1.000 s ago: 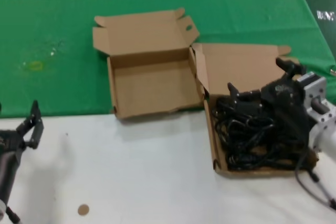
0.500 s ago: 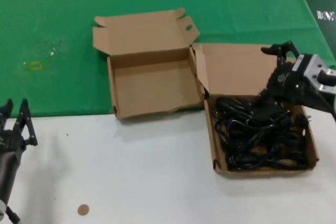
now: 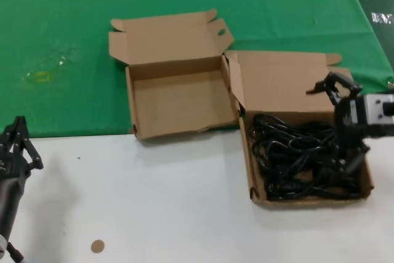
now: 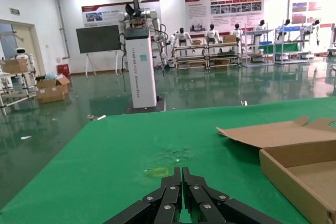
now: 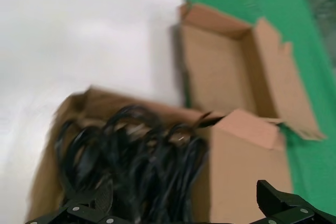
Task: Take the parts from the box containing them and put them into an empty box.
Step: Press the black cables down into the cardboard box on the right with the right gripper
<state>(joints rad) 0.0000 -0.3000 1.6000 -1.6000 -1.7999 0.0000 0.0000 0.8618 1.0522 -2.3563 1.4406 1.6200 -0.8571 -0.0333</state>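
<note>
Since half a second ago: right end effector [image 3: 335, 87] dropped lower over the full cardboard box [image 3: 252, 177], fingers spread wide, gripping nothing. On the counter [image 3: 154, 201], empty cardboard box [image 3: 138, 100] just beside it. Black coiled power cords [image 3: 295, 158] heaped inside the full one. Left end effector [image 4: 182, 195] parked at the counter's left edge, fingers pressed together, empty.

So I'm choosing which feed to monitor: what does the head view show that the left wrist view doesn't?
The head view shows the cords in their box, with the right tool open above its far right corner. Only the left wrist view shows the hall. Both show the empty box and green cloth.
</note>
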